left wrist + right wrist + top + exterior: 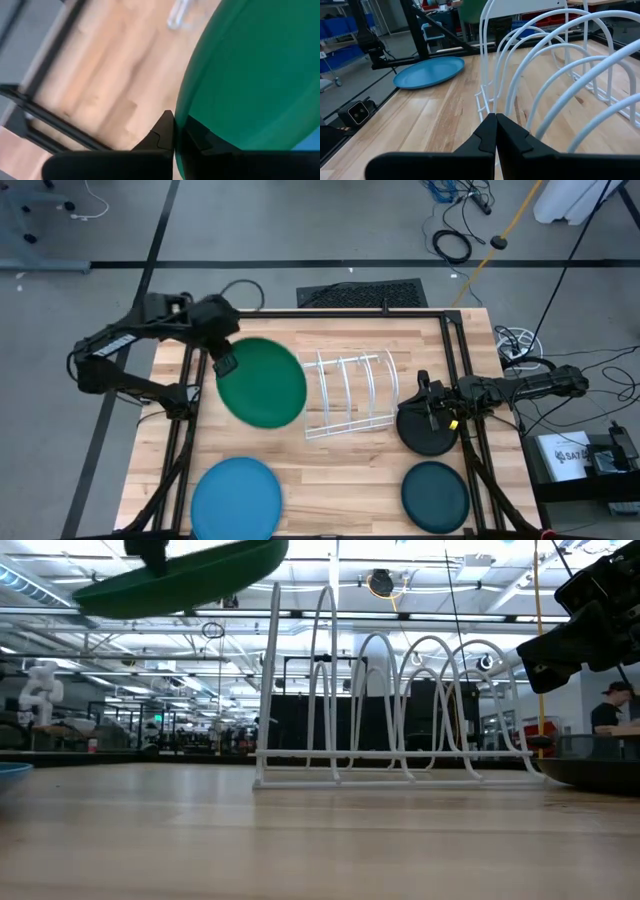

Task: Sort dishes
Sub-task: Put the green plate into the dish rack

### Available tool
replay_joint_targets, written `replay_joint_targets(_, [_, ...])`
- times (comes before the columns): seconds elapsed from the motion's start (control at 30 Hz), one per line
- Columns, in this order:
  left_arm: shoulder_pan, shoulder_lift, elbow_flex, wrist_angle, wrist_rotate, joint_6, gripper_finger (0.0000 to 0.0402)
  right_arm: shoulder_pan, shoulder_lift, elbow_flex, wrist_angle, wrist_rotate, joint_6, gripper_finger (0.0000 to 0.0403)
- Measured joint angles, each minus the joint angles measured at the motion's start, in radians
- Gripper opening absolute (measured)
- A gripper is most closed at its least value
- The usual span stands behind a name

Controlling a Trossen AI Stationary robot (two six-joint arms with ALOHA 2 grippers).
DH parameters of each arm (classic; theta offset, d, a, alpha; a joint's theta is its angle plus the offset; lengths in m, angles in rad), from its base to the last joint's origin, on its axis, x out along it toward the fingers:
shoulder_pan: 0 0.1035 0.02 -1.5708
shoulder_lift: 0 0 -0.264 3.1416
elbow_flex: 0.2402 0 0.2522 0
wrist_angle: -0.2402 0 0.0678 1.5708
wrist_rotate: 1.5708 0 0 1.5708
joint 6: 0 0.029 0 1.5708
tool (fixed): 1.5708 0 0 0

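Observation:
My left gripper [226,366] is shut on the large green plate [262,382], which is lifted high and tilted to the left of the white wire rack [352,395]; it also shows in the low view [190,580]. My right gripper [422,390] is shut and empty, above the far edge of the smaller black plate [428,432], pointing at the rack [545,55]. The black plate lies flat on the table right of the rack. The light blue plate [237,498] and the dark teal plate [436,496] lie flat near the front edge. My left gripper pinches the green plate's rim [186,107] between its two fingers, one finger on each face, at the plate's left edge [232,370]. The plate is lifted clear of the table and tilted, reaching from the fingers toward the rack.
The rack stands at the table's middle with several upright wire hoops [400,700]. Dark frame rails [190,440] run along the table's left and right sides. Bare wood lies between the rack and the two front plates.

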Motion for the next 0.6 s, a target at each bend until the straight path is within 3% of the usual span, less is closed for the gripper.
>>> replay_joint_targets(0.1, [0.0,-0.014,0.057,0.063,-0.045,0.004,0.001,0.0,0.0,0.0,0.0,0.0,0.0,0.0])
replay_joint_targets(0.3, [-0.02,-0.028,0.08,0.347,-0.095,0.036,0.001,0.0,0.0,0.0,0.0,0.003,0.0,0.0])
replay_joint_targets(0.6, [-0.099,0.022,0.08,0.642,-0.139,0.307,0.001,0.0,0.0,0.0,0.0,0.004,0.0,0.0])
